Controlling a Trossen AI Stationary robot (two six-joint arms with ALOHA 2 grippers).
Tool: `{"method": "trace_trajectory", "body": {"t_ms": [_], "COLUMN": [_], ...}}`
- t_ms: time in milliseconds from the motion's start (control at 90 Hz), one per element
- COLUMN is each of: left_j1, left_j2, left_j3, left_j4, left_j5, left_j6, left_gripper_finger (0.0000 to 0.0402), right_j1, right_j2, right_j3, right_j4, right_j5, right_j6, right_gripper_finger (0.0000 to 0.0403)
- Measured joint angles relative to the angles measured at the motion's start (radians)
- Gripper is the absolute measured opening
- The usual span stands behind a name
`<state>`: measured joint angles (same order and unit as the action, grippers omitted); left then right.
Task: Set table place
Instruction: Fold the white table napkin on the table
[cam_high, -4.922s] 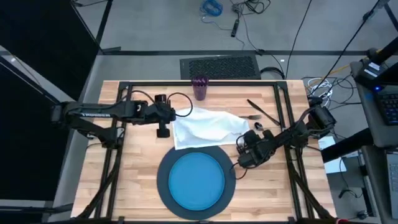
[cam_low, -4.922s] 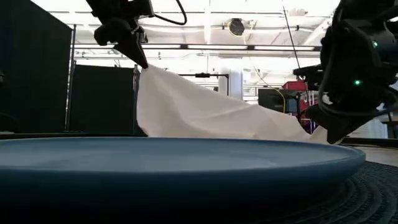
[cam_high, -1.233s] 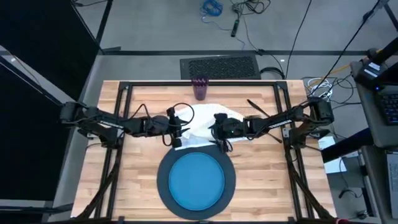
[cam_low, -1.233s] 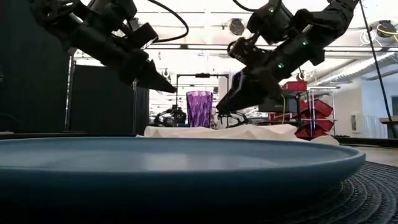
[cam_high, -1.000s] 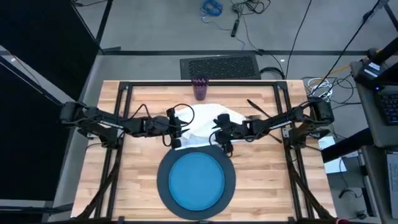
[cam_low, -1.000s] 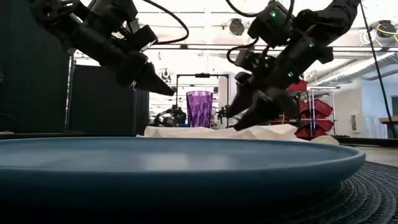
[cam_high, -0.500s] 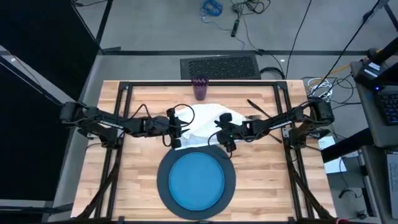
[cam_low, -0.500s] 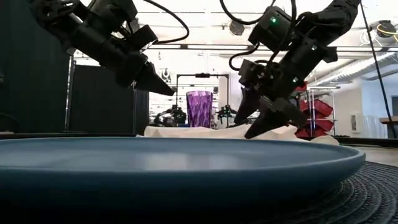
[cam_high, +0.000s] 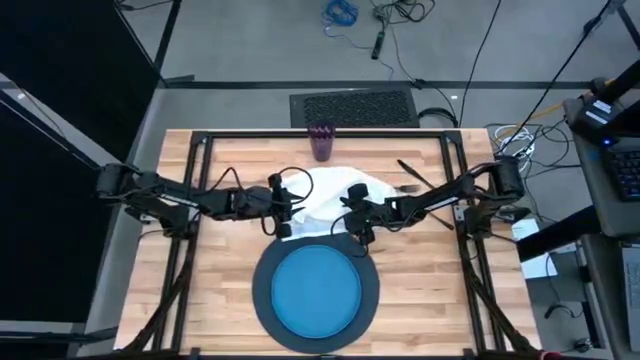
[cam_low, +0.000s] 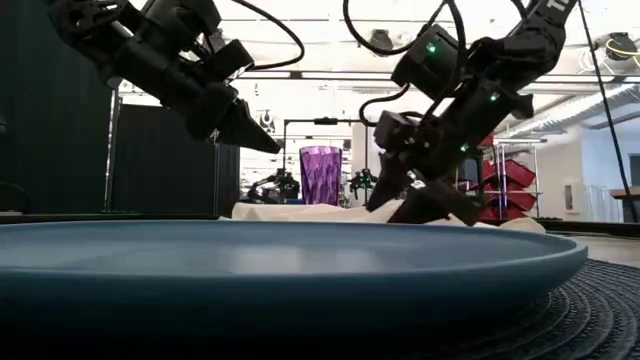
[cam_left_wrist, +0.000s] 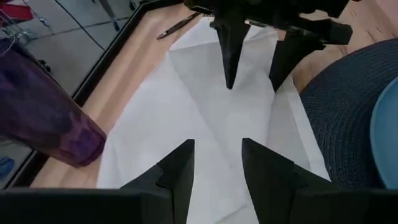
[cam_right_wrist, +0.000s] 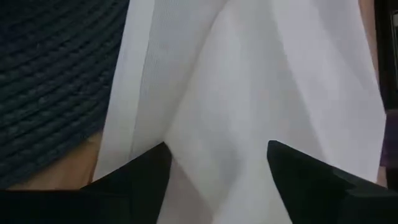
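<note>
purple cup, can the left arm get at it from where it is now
Probably yes. The purple cup stands alone at the table's far edge; the left claw, open, hovers over the napkin, nothing between.

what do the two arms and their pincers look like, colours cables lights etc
Both arms are dark, near-black jointed links. The left pincer ends in two slim, pointed black fingers; a black cable loops over its wrist. The right pincer has matching tapered black fingers, looping black cables, and small green lights glowing on its wrist housing. No markings are legible.
</note>
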<state>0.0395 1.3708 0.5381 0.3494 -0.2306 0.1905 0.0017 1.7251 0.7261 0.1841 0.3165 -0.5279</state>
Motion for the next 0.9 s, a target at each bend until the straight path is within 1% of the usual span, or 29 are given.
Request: {"method": "trace_trajectory", "body": {"t_ms": [289, 378, 467, 500, 567, 689, 789, 856, 900], "left_j1": [0.0, 0.0, 0.0, 0.0, 0.0, 0.0, 0.0, -0.001, -0.003], "left_j2": [0.0, 0.0, 0.0, 0.0, 0.0, 0.0, 0.0, 0.0, 0.0], "left_j3": [0.0, 0.0, 0.0, 0.0, 0.0, 0.0, 0.0, 0.0, 0.0], "left_j4": [-0.023, -0.026, -0.026, -0.026, -0.026, -0.026, -0.027, -0.029, -0.03], "left_j5": [0.0, 0.0, 0.0, 0.0, 0.0, 0.0, 0.0, 0.0, 0.0], "left_j6": [-0.001, -0.001, -0.002, -0.006, -0.013, -0.021, -0.028, -0.03, -0.037], "left_gripper_finger": [0.0118, 0.0118, 0.0118, 0.0118, 0.0118, 0.0118, 0.0118, 0.0118, 0.0118], "right_j1": [0.0, 0.0, 0.0, 0.0, 0.001, 0.0, -0.002, -0.005, -0.009], "right_j2": [0.001, 0.001, 0.001, 0.001, 0.001, -0.009, -0.043, -0.074, -0.097], "right_j3": [0.0, 0.0, 0.0, 0.0, 0.001, 0.017, 0.033, 0.035, 0.035], "right_j4": [0.001, 0.012, 0.027, 0.032, 0.043, 0.029, 0.005, -0.001, -0.004], "right_j5": [0.003, 0.003, 0.005, 0.013, 0.083, 0.294, 0.46, 0.519, 0.533], "right_j6": [-0.02, -0.021, -0.022, -0.028, -0.035, -0.043, -0.043, -0.037, -0.022], "right_gripper_finger": [0.0133, 0.0089, 0.0029, 0.0015, 0.0007, 0.0001, 0.0, 0.0, 0.0]}}
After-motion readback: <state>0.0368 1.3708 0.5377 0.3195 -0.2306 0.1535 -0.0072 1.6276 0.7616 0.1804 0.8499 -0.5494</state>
